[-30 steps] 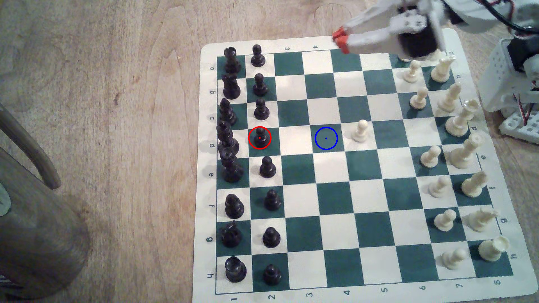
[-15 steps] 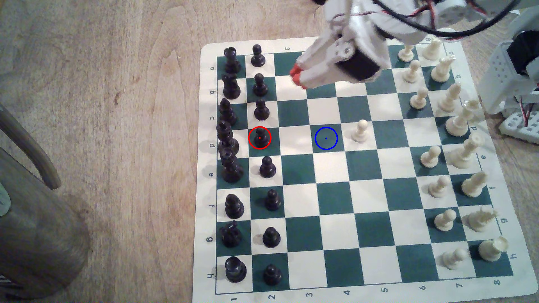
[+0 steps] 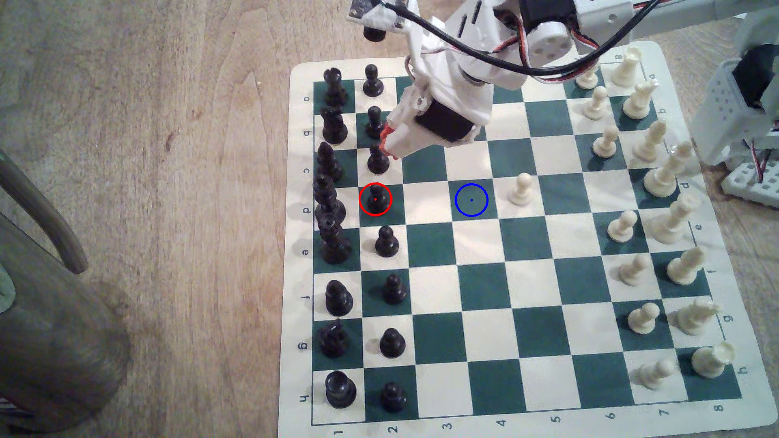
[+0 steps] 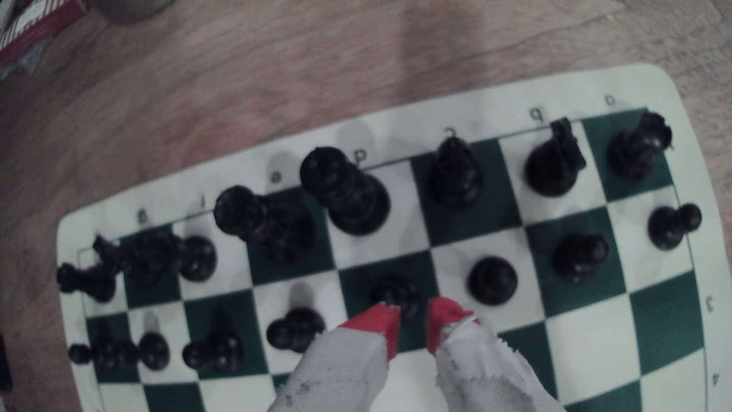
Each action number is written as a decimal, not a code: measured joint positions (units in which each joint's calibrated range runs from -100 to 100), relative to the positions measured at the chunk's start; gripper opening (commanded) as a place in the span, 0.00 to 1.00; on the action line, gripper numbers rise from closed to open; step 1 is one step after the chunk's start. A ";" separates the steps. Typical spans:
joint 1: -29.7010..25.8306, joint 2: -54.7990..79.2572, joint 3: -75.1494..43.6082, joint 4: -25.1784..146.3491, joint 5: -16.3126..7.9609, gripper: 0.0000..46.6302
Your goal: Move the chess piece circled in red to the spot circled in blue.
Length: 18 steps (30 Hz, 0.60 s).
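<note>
Eight black pawns (image 3: 378,160) stand in one file; the red-ringed chess piece (image 3: 375,199) sits two squares from the spot (image 3: 471,200). The gripper (image 4: 412,317) hangs slightly parted, empty.

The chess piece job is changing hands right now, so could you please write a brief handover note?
Gripper: open, holding nothing, red tips hanging near the black pawn row; in the wrist view a black pawn shows in the gap between the tips.
Chess piece: upright on its red-ringed green square, untouched.
Spot: blue-ringed green square, empty; a cream pawn stands on the next square at the exterior view's right.
Done: approach only.
Left: grasp, carry, set down, release.
</note>
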 measured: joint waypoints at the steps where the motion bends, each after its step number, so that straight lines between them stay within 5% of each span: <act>1: 0.00 0.84 -1.63 1.04 -0.34 0.10; 8: -1.55 6.62 -7.68 3.67 -0.88 0.20; 14: -1.47 8.80 -8.40 4.30 -1.61 0.38; 18: -1.47 9.22 -9.22 4.30 -1.61 0.36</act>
